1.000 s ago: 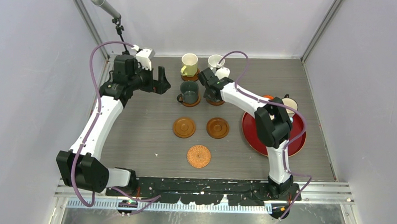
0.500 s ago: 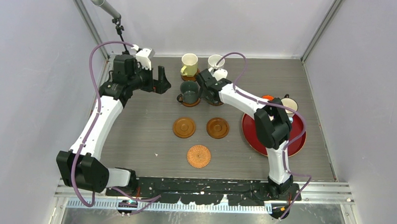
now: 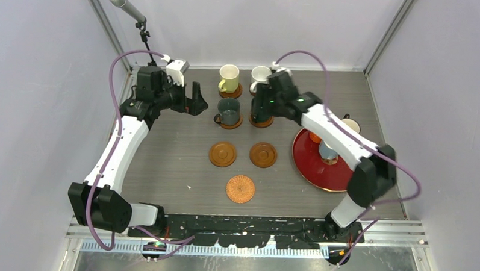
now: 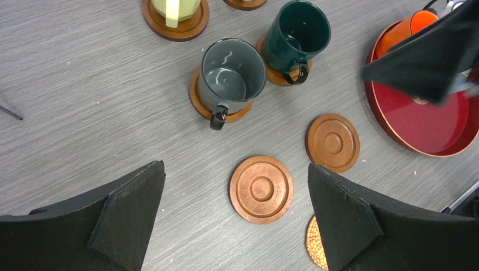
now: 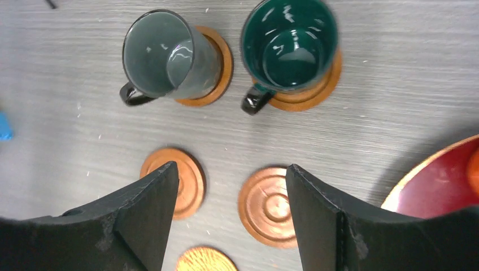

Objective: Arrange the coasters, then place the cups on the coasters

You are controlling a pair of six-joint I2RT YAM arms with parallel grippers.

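Found the right gripper [image 5: 231, 169] with jaws spread wide, nothing between them. Saw the dark green mug [image 5: 290, 48] beyond the fingertips [image 5: 164, 183], upright on a wooden coaster [image 5: 323, 84], clear of both. Noted the grey-teal mug [image 5: 164, 56] beside it on another coaster [image 5: 223, 62]. Found the left gripper [image 4: 235, 168] likewise spread and empty.

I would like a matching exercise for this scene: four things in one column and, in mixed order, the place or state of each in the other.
Things:
1. dark green mug
2. orange mug
3. woven coaster
4. left claw

Place or state:
a. on the red tray
b. open, holding nothing
c. on a wooden coaster
d. no mug on it

Pairs: 1-c, 2-a, 3-d, 4-b
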